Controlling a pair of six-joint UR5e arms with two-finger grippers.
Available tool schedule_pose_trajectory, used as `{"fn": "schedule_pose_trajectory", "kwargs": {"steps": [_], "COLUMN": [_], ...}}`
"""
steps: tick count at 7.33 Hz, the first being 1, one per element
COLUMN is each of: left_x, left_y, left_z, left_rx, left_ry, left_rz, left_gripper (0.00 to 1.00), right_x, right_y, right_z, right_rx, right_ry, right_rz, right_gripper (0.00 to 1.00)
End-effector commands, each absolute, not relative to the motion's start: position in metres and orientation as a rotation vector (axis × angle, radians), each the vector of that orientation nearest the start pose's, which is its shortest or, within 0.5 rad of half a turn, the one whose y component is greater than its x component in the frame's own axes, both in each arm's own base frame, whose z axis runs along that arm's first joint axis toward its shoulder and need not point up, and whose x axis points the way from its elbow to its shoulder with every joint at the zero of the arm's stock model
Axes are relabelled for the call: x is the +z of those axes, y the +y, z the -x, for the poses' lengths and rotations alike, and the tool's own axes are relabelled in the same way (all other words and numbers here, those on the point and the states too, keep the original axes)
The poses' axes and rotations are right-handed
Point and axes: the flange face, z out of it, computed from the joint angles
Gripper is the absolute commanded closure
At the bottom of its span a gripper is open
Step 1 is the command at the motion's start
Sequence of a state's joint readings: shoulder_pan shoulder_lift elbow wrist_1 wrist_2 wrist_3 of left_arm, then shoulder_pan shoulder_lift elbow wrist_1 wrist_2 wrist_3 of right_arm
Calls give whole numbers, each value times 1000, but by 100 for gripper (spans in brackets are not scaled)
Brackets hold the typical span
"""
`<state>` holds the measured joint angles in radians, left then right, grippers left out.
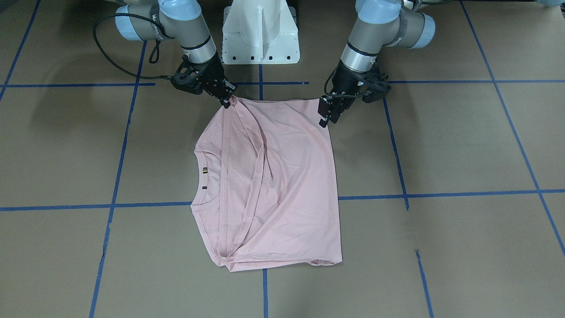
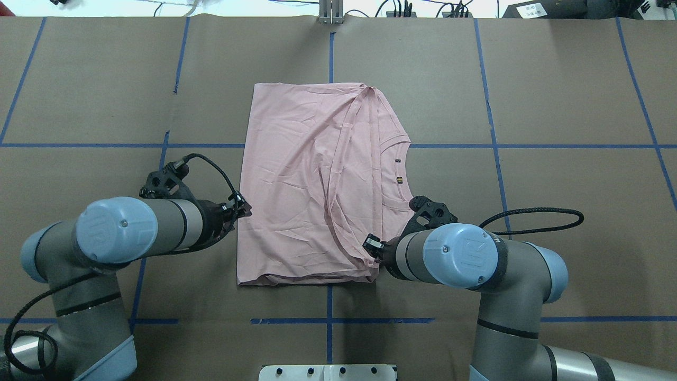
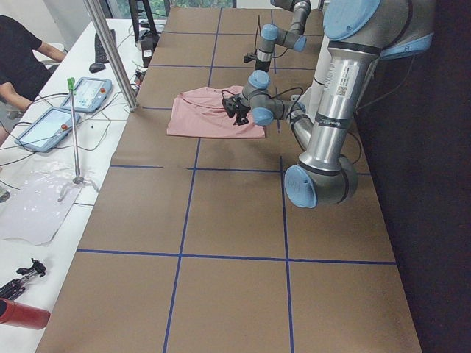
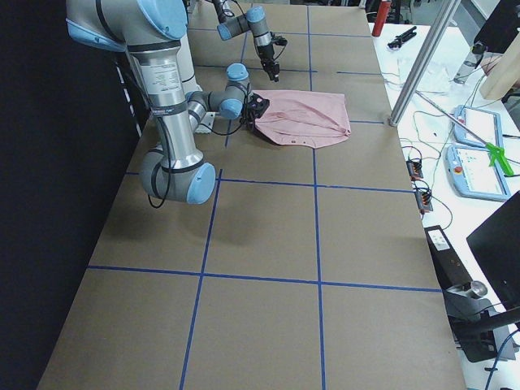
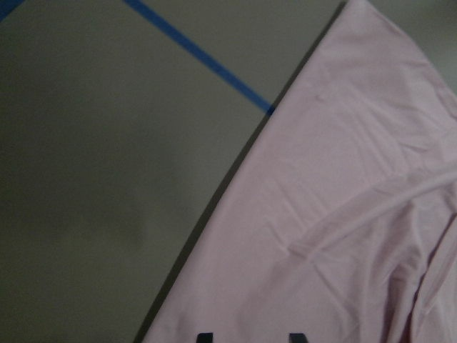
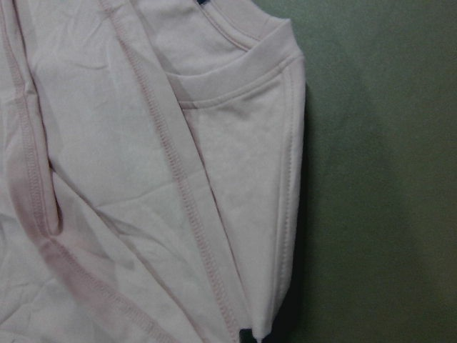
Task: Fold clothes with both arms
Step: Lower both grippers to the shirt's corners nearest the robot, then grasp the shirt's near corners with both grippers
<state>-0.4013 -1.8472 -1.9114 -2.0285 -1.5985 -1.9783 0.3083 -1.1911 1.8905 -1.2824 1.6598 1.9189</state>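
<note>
Closest to the overhead lens is my left arm (image 2: 116, 227), a silver-grey tube with light blue joint caps, bent in over the brown paper-covered desk (image 2: 555, 79) with its grid of blue tape lines. At its end, my black two-finger left pincer (image 1: 329, 120) sits at the near left corner of the pale pink short-sleeved T-shirt (image 2: 296, 174). Its fingers are spread and grip nothing. In the wrist view the two tips stand apart just inside the shirt's edge. I cannot tell whether they touch the cloth.

The T-shirt lies flat in the middle of the desk between my two arms, turned sideways and folded in on itself. Long hemmed bands of cloth cross it, running from the far right corner towards the near right one. Its ribbed round collar (image 6: 235, 75) faces my right side, with a small dark label (image 2: 399, 180) inside the neckline.

My black two-finger right pincer (image 1: 227, 102) is closed on the near right corner of the shirt, where the cloth gathers to a point. Behind it my silver-grey, blue-capped right arm (image 2: 465, 254) comes in over the desk.
</note>
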Motion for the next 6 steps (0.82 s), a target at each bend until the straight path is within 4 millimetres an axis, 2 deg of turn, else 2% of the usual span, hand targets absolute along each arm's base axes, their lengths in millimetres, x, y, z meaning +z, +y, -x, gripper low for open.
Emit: {"fn": "schedule_pose_trajectory", "kwargs": {"steps": [1, 2, 6], "left_x": [312, 311, 322], "left_y": [-307, -307, -281], "left_z": [-499, -499, -517], "left_rx": [-721, -731, -696], "left_ry": [1065, 1026, 960], "left_rz": [98, 100, 124], "left_gripper": [46, 46, 45], "right_x": [275, 274, 273], "right_y": [-299, -299, -299], "right_z": [529, 529, 528], "right_rx": [556, 556, 556], "right_ry": [-1003, -1004, -1006], "right_rz": [104, 104, 105], "right_gripper": [100, 100, 100]}}
